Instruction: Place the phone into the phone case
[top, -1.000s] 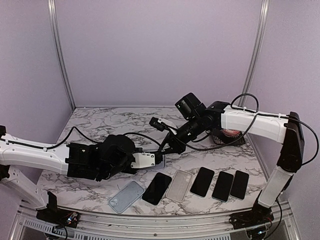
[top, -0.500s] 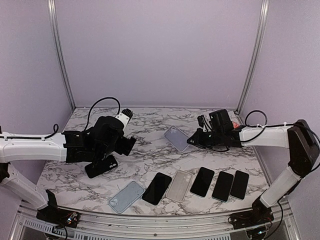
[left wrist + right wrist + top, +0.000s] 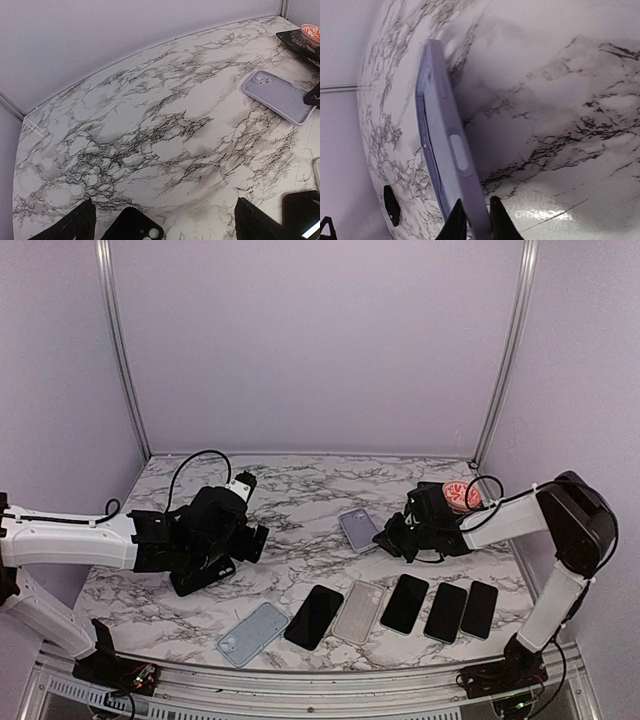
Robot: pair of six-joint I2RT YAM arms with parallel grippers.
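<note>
The right tool (image 3: 472,220), clamped on the thin rim of the lavender case (image 3: 440,140), holds it on the bench (image 3: 150,125) at its 3 o'clock, seen from above. So shallow a pinch could slip. The left tool (image 3: 165,217), jaws apart, hovers over the black phone (image 3: 131,226), at the case's 9 o'clock.
</note>
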